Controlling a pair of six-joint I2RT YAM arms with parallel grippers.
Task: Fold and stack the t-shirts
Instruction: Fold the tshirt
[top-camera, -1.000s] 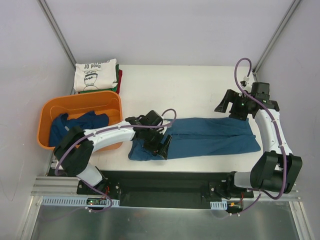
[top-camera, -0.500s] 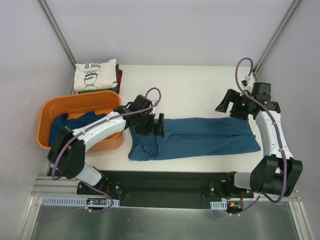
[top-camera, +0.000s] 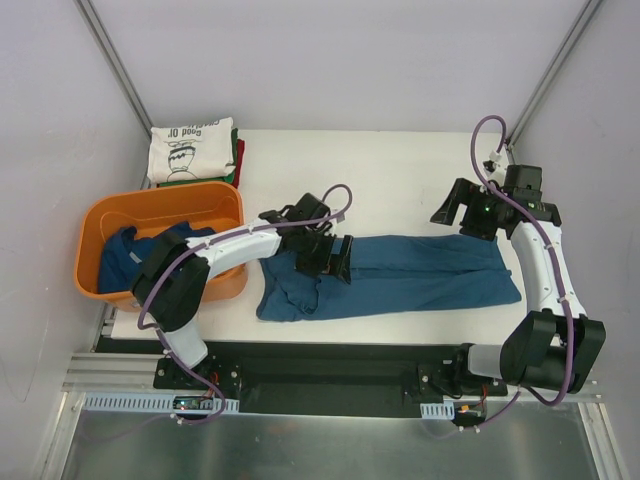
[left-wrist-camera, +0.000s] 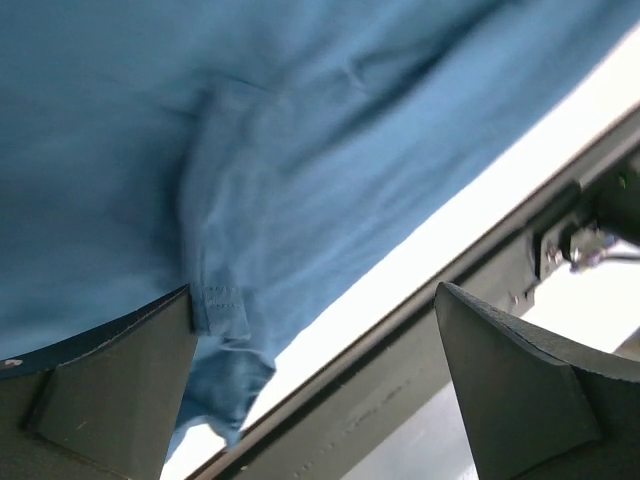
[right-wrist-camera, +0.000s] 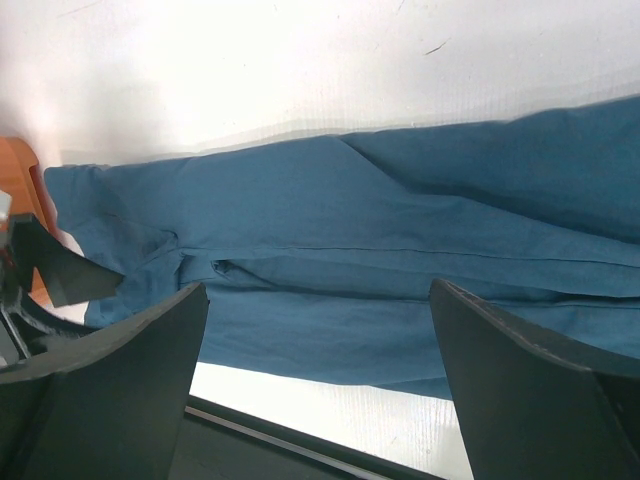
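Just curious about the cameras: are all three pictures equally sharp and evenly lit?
Top external view: sharp, evenly lit, only soft shadows. Left wrist view: the blue t-shirt looks smeared and soft, very close. Right wrist view: cloth seams crisp, white table nearly washed out.

Top external: fixed, high above the near side, looking steeply down on the whole tabletop (top-camera: 400, 160) from well off. Left wrist: very close over the spread dark blue t-shirt (left-wrist-camera: 300, 150), looking between its own jaws toward the tabletop's near edge. Right wrist: farther back and higher, looking down along the same t-shirt's length; all three views share that cloth and near edge.
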